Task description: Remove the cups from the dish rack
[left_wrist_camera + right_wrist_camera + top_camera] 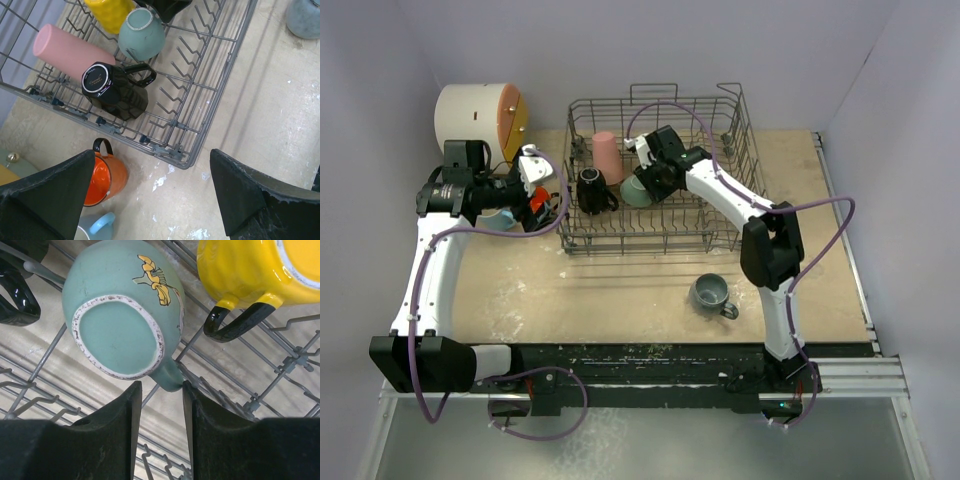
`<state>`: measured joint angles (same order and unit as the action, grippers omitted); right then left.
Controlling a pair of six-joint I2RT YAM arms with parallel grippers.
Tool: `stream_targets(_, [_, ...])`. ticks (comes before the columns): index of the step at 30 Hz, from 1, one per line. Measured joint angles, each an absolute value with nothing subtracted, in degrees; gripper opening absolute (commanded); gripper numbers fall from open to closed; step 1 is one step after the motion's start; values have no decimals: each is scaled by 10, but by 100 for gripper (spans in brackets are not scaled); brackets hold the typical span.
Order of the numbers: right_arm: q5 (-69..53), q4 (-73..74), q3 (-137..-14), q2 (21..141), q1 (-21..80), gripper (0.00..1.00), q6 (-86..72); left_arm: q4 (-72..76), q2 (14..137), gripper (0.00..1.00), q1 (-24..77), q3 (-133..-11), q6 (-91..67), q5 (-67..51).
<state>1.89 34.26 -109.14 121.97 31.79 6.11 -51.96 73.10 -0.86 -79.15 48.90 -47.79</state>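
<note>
Apparently for lifting out of the dish rack (650,230), the upturned teal mug (120,325) is bracketed at its handle by the right gripper (161,390), its fingers (120,440) narrowly parted, while the left gripper (152,152) is held wide and empty.

four cups (608,157) in dish rack (620,241); one before it, two left.

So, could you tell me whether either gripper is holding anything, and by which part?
The left gripper is open and empty. The right gripper straddles the handle of the teal mug, but whether it actually grips it cannot be told.
</note>
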Motion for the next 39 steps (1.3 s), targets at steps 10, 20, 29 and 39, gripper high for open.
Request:
stream_targets(10, [-14,332,-1081,1208,310,43,118,-519,726,99,-9,-788,488,-478])
stream_targets(20, [-75,326,-1081,1206,300,36,158,-519,726,99,-9,-788,486,-478])
stream_targets(29, [-80,296,-1067,1206,299,22,179,-519,726,99,-9,-788,485,-478])
stream_targets(39, [-69,275,-1036,1185,306,0,177,-519,727,99,-9,-788,484,-482])
